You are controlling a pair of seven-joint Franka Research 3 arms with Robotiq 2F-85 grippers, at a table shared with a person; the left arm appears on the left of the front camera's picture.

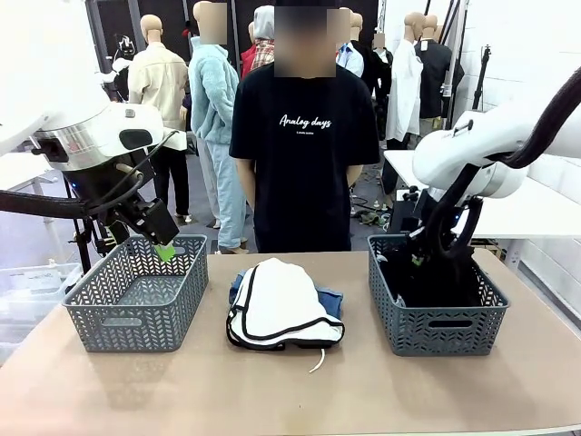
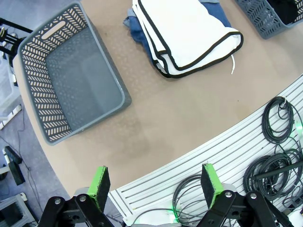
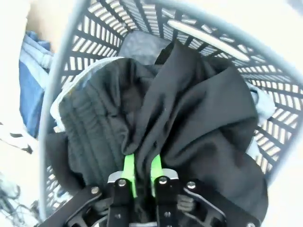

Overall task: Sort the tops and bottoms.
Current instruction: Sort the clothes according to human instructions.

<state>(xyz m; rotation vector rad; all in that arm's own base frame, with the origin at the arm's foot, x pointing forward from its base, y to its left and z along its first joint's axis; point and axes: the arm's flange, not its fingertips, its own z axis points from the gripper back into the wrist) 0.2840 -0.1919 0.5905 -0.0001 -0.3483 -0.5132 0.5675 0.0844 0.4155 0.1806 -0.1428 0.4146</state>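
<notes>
Fabric of black top point(image 3: 199, 109) pinched in right tool point(image 3: 142, 161) (inside basket point(image 3: 71, 61)).

I read one print from here: "Analog days", white script across the chest of the person's black T-shirt point(image 1: 304, 154). A smaller white line sits just below it, too small to make out. Nothing else legible.

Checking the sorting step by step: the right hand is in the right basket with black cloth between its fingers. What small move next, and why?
Probably open the right hand to let go: the black top already lies heaped inside the right basket, its fold pinched between the green fingers, so nothing is left to carry.
</notes>
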